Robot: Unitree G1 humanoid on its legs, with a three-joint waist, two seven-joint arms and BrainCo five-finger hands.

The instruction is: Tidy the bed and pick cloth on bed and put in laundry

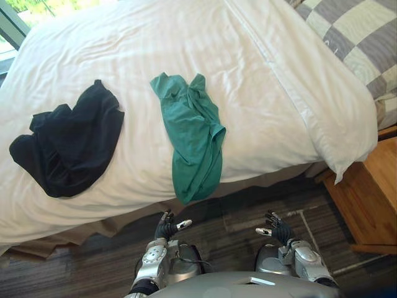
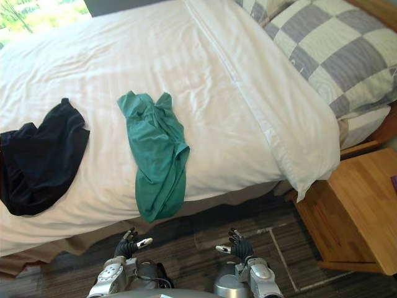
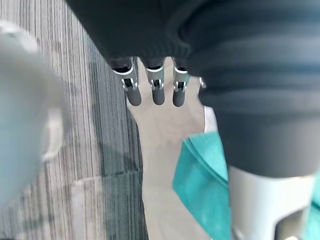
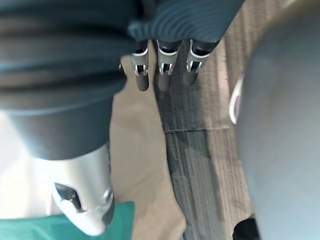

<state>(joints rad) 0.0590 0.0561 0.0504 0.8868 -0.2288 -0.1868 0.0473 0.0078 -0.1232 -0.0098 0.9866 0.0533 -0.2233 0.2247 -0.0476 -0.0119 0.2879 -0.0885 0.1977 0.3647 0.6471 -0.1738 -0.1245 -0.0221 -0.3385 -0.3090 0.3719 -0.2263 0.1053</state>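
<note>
Both hands are low at the long side edge of the bed [image 1: 260,87], over the dark striped floor [image 1: 80,267]. Left robot hand [image 1: 167,227] has relaxed fingers and holds nothing; the wrist view shows straight fingers pointing at the tan bed skirt [image 3: 160,145]. Right robot hand [image 1: 276,230] is the same, loose fingers and empty. Neither touches the bed. The green cloth [image 1: 193,139] lies lengthwise on the white cover, with its lower end draped over the near edge and hanging in front of the skirt, just ahead of and slightly right of my left robot hand. The black cloth [image 1: 69,148] is bunched on the bed to the left of the green one, apart from it with bare sheet between, and its lower part sits close to the near edge but not over it. Right of the green cloth the cover is bare out to the right corner, where the duvet corner [image 1: 344,155] droops over the side. A wooden nightstand [image 1: 372,192] stands just beside that corner, boxing in the right side. A grey-and-white checked pillow [image 1: 353,31] is at the far right. There is an open floor strip between the robot hands and the bed edge.
</note>
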